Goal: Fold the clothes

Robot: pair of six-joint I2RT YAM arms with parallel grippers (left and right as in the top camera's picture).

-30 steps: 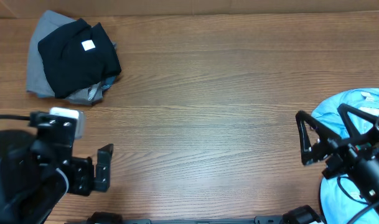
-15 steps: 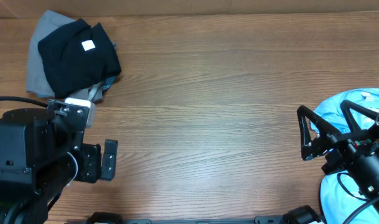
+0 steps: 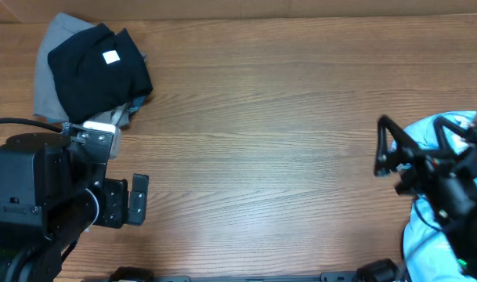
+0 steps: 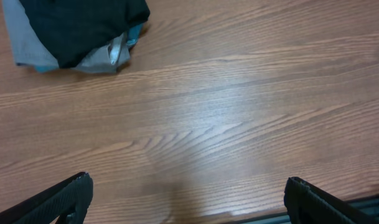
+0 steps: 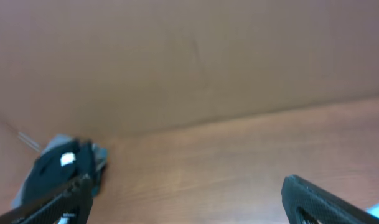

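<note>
Overhead, I see the black T-shirt (image 3: 97,72) bunched at the far left corner of the table (image 3: 261,117). Its white neck label (image 3: 110,56) faces up, and it lies on top of the grey garment (image 3: 48,82). The light blue T-shirt (image 3: 417,235) sits at the right edge, partly under my right arm. On the left wrist camera the left gripper (image 4: 186,202) hangs over bare wood near that dark pile. Its fingers are spread wide with nothing between them. The right gripper (image 5: 189,205) is also spread wide and carries nothing. It is tipped towards the far edge, and its blurred view shows the black pile small in the distance.
</note>
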